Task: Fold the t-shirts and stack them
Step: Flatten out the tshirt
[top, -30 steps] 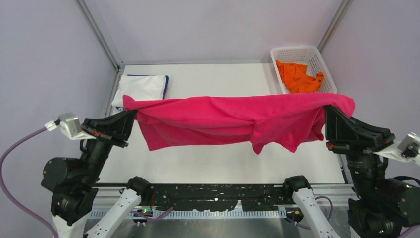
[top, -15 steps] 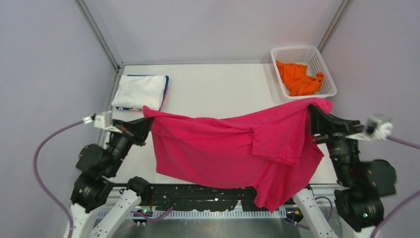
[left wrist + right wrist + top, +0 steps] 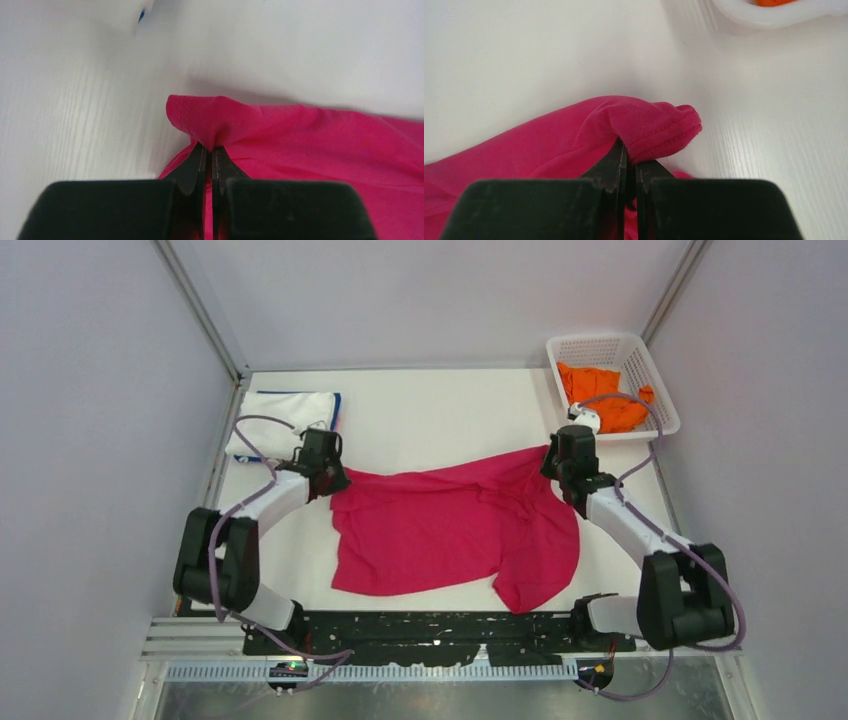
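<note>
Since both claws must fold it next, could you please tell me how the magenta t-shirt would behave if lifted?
Probably floppy: the magenta t-shirt lies creased, its far edge curving slack between the left claw and right claw. Likely light, as two small corner pinches hold it. Pushed, it would probably bunch.

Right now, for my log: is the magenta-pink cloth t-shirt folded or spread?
Spread, not folded: the magenta-pink cloth t-shirt lies open, rumpled, on the white table.

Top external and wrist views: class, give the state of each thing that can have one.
magenta t-shirt, unfolded, lying rumpled on the table
orange t-shirt, crumpled in the basket
white t-shirt, folded
left gripper, shut on the magenta t-shirt
right gripper, shut on the magenta t-shirt
</note>
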Controlling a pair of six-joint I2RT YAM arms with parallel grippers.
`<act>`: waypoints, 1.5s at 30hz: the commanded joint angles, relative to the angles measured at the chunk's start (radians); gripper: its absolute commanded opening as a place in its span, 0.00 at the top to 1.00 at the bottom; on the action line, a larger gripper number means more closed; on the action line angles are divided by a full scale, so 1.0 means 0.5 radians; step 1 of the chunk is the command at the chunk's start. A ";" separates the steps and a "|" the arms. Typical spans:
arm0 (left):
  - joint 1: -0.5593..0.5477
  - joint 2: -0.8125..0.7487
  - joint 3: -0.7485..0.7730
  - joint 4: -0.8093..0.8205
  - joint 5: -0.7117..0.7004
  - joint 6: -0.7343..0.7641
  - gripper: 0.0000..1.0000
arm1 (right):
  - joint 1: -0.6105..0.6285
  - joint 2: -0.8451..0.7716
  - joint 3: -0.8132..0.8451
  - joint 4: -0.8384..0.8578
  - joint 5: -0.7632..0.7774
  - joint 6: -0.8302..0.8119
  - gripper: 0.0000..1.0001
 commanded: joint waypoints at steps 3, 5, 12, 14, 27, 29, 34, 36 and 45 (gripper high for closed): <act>0.056 0.505 0.590 0.183 0.118 0.046 1.00 | -0.016 0.423 0.289 0.617 0.149 0.041 0.95; 0.057 0.584 0.696 0.178 0.068 0.043 1.00 | -0.016 0.509 0.347 0.641 0.174 0.050 0.95; 0.084 0.884 1.103 -0.087 0.003 0.070 0.76 | -0.041 0.795 0.663 0.573 0.190 0.023 0.92; 0.093 0.913 1.206 -0.172 0.024 0.087 0.33 | -0.047 0.876 0.788 0.446 0.203 0.016 0.78; 0.056 -0.135 0.491 -0.351 0.087 -0.033 0.00 | -0.068 0.189 0.460 -0.131 0.041 0.108 0.05; -0.004 -0.368 0.199 -0.349 0.076 -0.086 0.01 | -0.075 -0.006 0.276 -0.177 -0.266 0.123 0.05; -0.121 -0.711 -0.280 -0.242 0.300 -0.184 0.00 | 0.060 -0.298 -0.137 -0.220 -1.054 0.279 0.05; -0.128 -0.769 -0.396 -0.146 0.426 -0.209 0.00 | 0.278 -0.300 -0.194 -0.317 -0.984 0.284 0.05; -0.130 -0.726 -0.595 0.200 0.638 -0.255 0.01 | 0.659 0.023 -0.337 -0.284 -0.797 0.378 0.05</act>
